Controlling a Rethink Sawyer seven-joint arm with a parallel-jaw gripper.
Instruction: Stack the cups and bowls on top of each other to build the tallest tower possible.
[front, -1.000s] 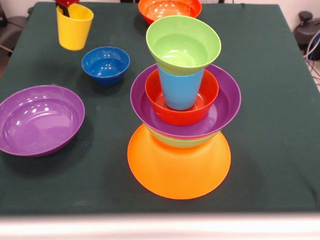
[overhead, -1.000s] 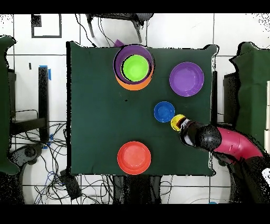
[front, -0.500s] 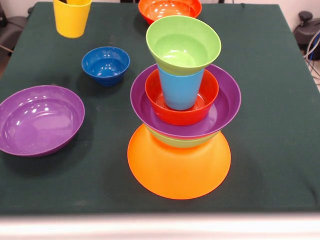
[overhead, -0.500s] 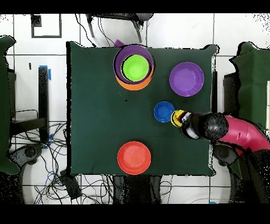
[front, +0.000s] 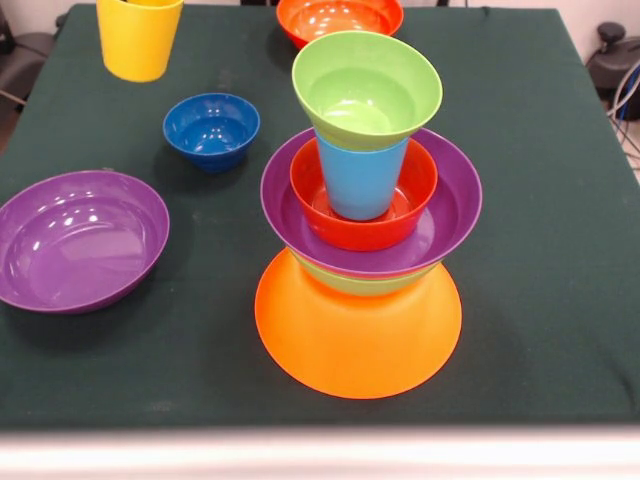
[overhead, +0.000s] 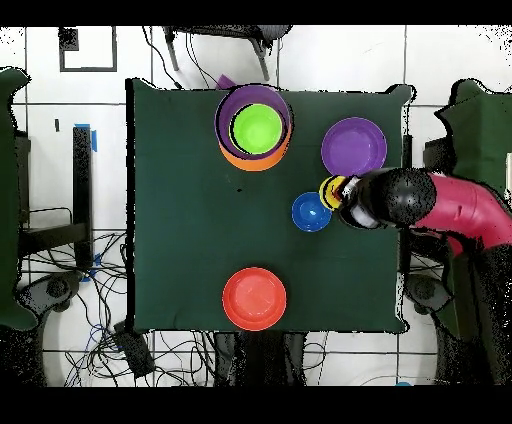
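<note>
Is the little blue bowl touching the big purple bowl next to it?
Apart. In the front view, green tablecloth shows plainly between the small dark blue bowl and the loose purple bowl; the overhead view shows a gap too.

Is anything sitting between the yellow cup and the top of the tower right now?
Nothing visible blocks it. The yellow cup is away from the tower, whose top green bowl is open. The small dark blue bowl sits low on the table, roughly between them.
</note>
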